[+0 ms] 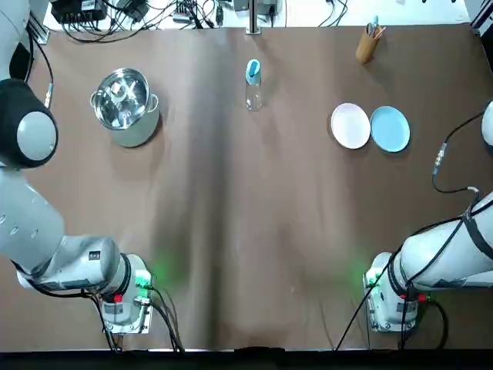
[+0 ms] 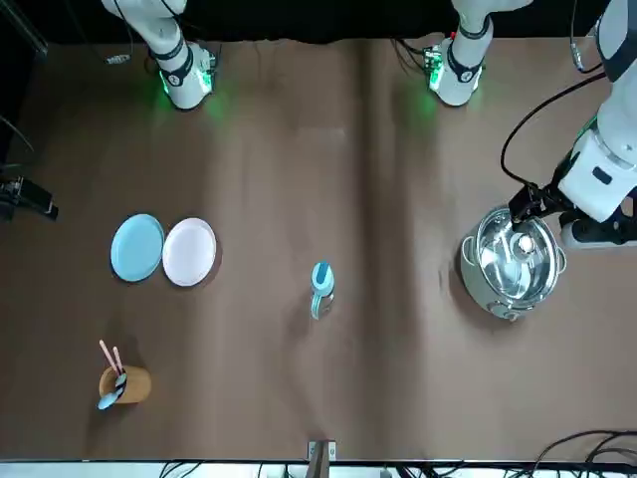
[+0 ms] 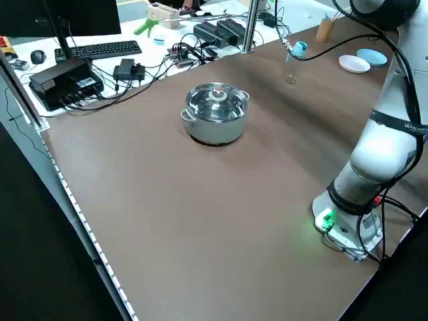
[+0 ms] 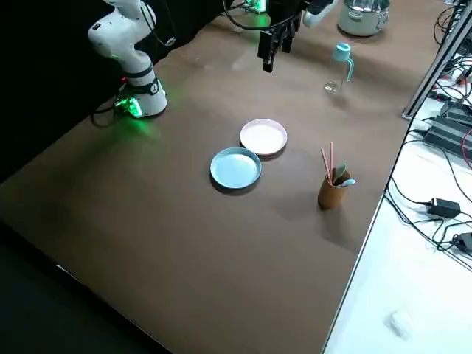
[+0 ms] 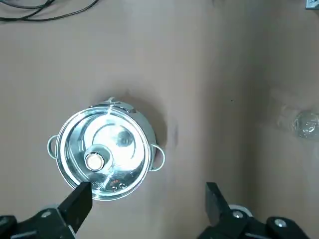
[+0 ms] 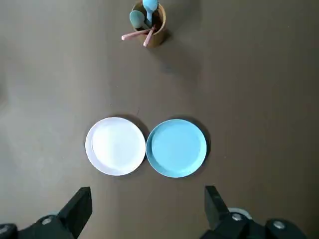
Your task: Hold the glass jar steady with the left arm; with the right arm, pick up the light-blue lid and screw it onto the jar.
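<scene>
The glass jar [image 1: 253, 94] stands upright at the far middle of the table, also seen as the jar [image 2: 320, 302] and the jar [image 4: 333, 82]. The light-blue lid [image 1: 253, 71] sits at its top, shown too as the lid [image 2: 320, 275] and the lid [image 4: 341, 50]. My left gripper [image 5: 148, 186] hangs open high over the steel pot, far left of the jar [image 5: 305, 123], holding nothing. My right gripper [image 6: 147, 190] hangs open high over the two plates, far right of the jar, with nothing in it.
A lidded steel pot [image 1: 124, 105] stands at the far left. A white plate [image 1: 350, 125] and a light-blue plate [image 1: 390, 129] lie side by side at the right. A wooden cup [image 1: 367, 45] with utensils is at the far right. Cables [image 1: 146, 14] run behind the far edge.
</scene>
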